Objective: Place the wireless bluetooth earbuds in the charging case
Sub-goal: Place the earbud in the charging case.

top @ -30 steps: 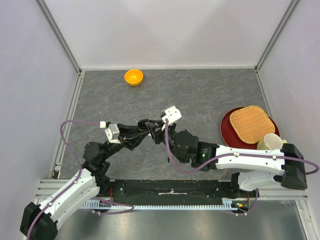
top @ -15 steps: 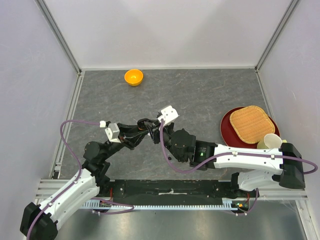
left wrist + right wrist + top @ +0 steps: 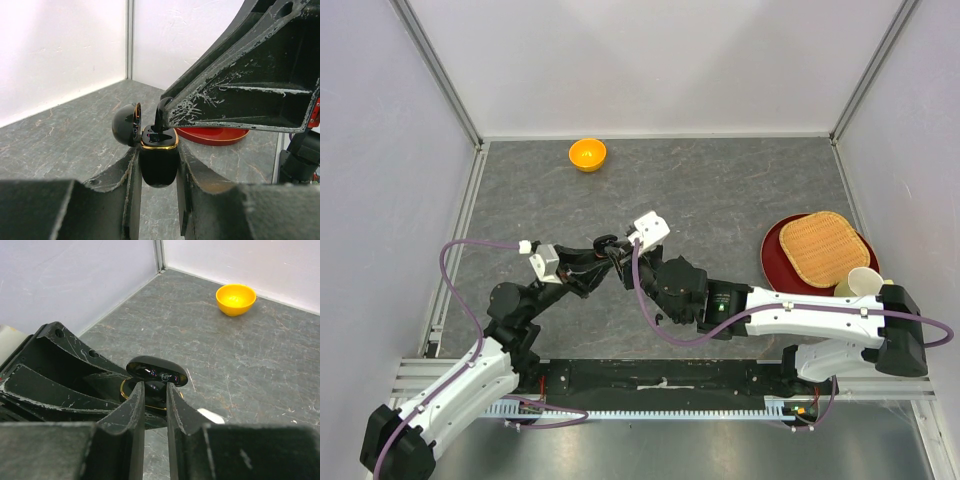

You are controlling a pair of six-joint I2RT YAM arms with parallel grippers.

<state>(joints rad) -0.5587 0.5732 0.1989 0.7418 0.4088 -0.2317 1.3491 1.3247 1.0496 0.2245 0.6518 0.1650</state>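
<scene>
My left gripper (image 3: 158, 150) is shut on the charging case (image 3: 158, 162), a glossy black pebble with a gold rim, and holds it upright above the table. Its lid (image 3: 125, 124) is swung open to the left. My right gripper (image 3: 155, 392) is shut on a black earbud (image 3: 155, 389) and holds it at the case's open mouth; in the left wrist view the bud (image 3: 161, 112) touches the case's top. From above, both grippers (image 3: 603, 248) (image 3: 620, 256) meet at mid-table. The lid (image 3: 156, 371) shows beyond my right fingers. The other earbuds cannot be made out.
An orange bowl (image 3: 587, 154) stands at the far left-centre. A red plate (image 3: 773, 258) bearing a woven mat (image 3: 823, 247) sits at the right, with a pale cup (image 3: 863, 283) beside it. A small white object (image 3: 210, 415) lies on the table below my right gripper.
My right gripper has moved a little to the left, bringing the black earbud onto the open case. My left gripper has barely moved with the case.
</scene>
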